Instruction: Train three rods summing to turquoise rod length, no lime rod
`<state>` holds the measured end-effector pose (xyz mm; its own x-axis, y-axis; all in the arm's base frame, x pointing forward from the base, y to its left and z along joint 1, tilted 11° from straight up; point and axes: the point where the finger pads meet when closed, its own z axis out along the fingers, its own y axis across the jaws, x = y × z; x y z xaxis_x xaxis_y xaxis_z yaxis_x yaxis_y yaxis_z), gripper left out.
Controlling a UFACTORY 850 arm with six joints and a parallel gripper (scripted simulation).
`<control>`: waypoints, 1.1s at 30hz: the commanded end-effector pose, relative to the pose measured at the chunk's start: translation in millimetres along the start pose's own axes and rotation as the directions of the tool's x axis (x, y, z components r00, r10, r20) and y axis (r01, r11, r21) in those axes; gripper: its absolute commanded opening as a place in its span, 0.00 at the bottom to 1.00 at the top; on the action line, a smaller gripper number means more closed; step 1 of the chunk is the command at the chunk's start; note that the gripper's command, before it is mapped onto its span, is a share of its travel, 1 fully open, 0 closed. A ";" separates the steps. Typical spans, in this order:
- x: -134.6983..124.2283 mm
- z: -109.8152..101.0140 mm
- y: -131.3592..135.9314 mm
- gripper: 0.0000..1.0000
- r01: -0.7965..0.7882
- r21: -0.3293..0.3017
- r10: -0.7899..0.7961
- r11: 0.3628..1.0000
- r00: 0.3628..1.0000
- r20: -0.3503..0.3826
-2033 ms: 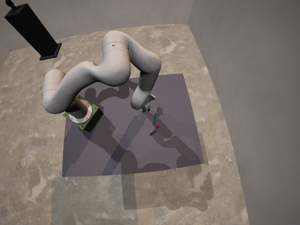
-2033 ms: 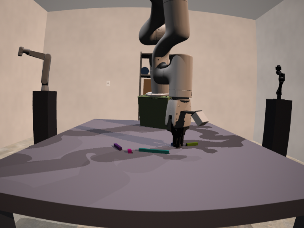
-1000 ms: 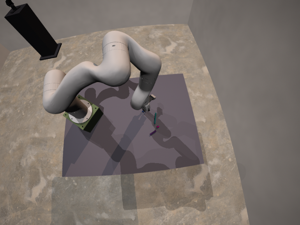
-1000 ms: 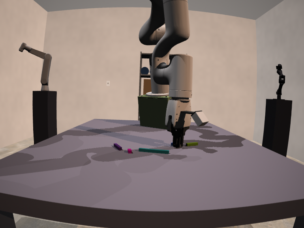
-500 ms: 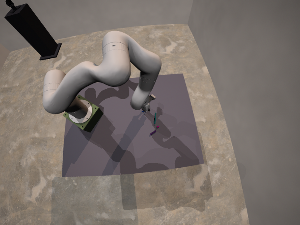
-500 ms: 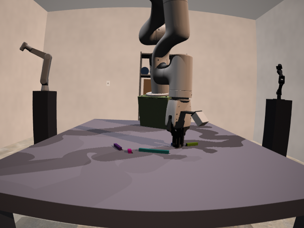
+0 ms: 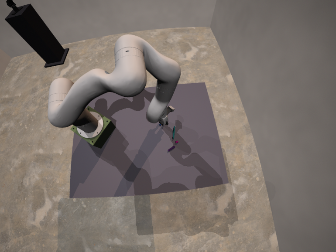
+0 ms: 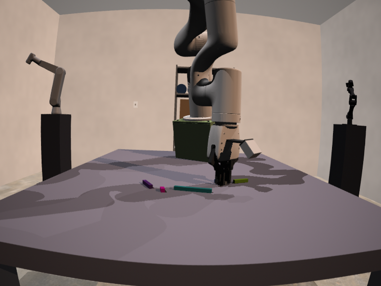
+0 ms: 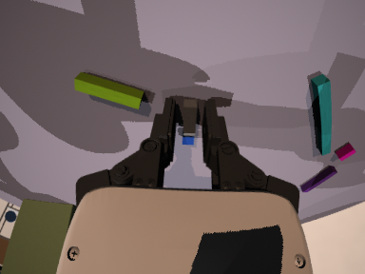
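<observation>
My gripper is slightly open, low at the table. The grey rod lies between the fingers, with narrow gaps on both sides. The blue rod sits at the grey rod's near end in the wrist view, in line with it; whether they touch is unclear. The purple rod lies apart, at a slant. The turquoise rod lies between the gripper and the magenta rod.
The lime rod lies on the gripper's other side, near the fingers, and is hidden in the top view. The arm's green base block stands on the table. Arm shadows cross the table top.
</observation>
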<state>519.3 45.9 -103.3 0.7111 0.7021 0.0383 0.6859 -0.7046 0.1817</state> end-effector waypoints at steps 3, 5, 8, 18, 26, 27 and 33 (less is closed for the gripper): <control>0.6 -3.6 0.5 0.24 0.000 -0.001 0.000 1.000 1.000 -0.001; 0.6 -9.6 0.5 0.24 0.000 -0.001 0.000 1.000 1.000 -0.001; 0.6 -24.0 0.4 0.24 0.000 -0.001 0.000 1.000 1.000 -0.001; 0.5 -66.8 0.4 0.24 0.000 -0.001 0.000 1.000 1.000 -0.001; 0.5 -88.4 0.4 0.24 0.000 -0.001 0.000 1.000 1.000 -0.001; 0.5 -89.3 0.4 0.24 0.000 -0.001 0.000 1.000 1.000 -0.001; 0.5 -90.4 0.4 0.24 0.000 -0.001 0.000 1.000 1.000 -0.001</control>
<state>505.3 55.0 -16.3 0.7089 0.7032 0.0540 0.6850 -0.7047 0.1850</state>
